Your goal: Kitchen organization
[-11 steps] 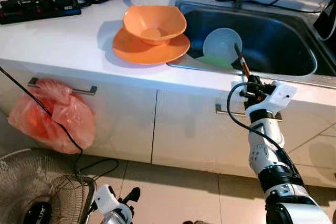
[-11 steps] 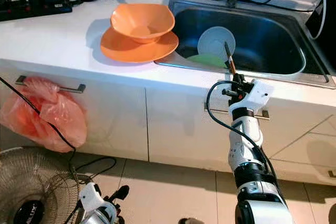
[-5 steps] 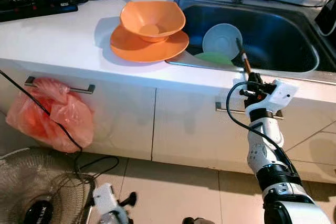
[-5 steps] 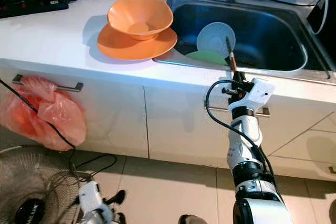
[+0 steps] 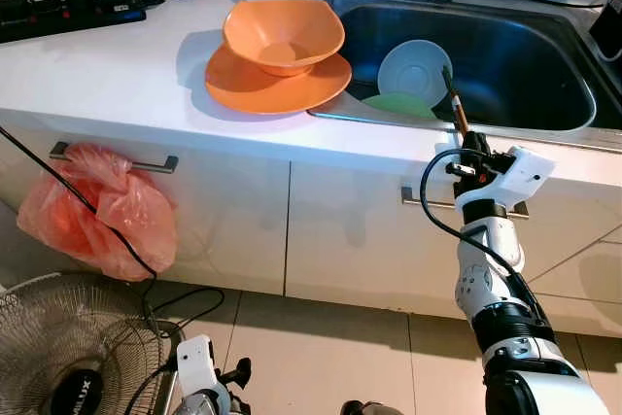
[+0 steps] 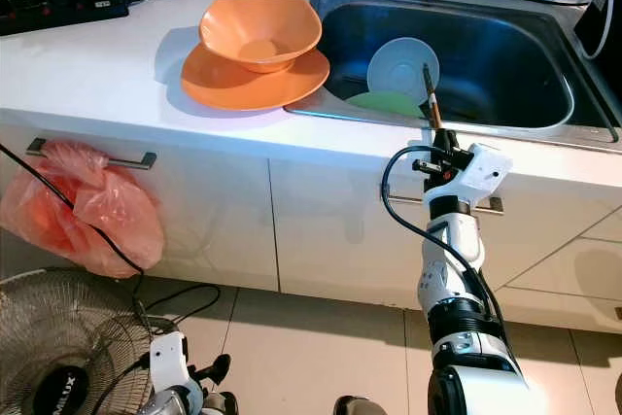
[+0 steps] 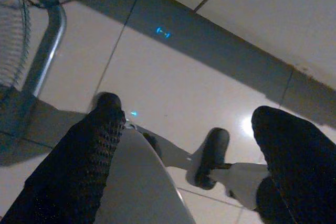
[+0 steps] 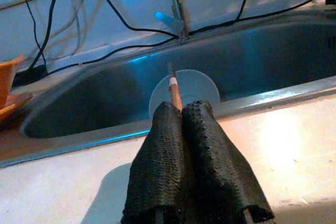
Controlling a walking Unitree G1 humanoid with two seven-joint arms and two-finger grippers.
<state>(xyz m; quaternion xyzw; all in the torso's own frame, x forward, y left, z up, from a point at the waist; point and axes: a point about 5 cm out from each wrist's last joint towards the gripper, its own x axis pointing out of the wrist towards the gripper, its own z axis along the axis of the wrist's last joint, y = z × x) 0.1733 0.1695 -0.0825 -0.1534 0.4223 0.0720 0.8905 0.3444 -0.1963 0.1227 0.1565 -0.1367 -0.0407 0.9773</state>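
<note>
Right gripper (image 8: 181,111) raised at the front edge of the white table (image 5: 117,75), fingers (image 8: 163,150) pressed together on a thin brown wooden stick (image 5: 455,109) pointing up over the steel sink (image 5: 544,46); pale round bowl (image 5: 415,67) inside; left gripper (image 7: 184,124) low above the tiled floor (image 7: 173,72), fingers spread, holding nothing

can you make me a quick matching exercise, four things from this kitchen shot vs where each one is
Things:
1. orange bowl
2. pale blue bowl
3. chopstick
4. pink plastic bag

Places:
A. hanging from a cabinet handle
B. leaning inside the sink
C. clamped in the right pincer
D. sitting on the orange plate

Pairs: 1-D, 2-B, 3-C, 4-A
</note>
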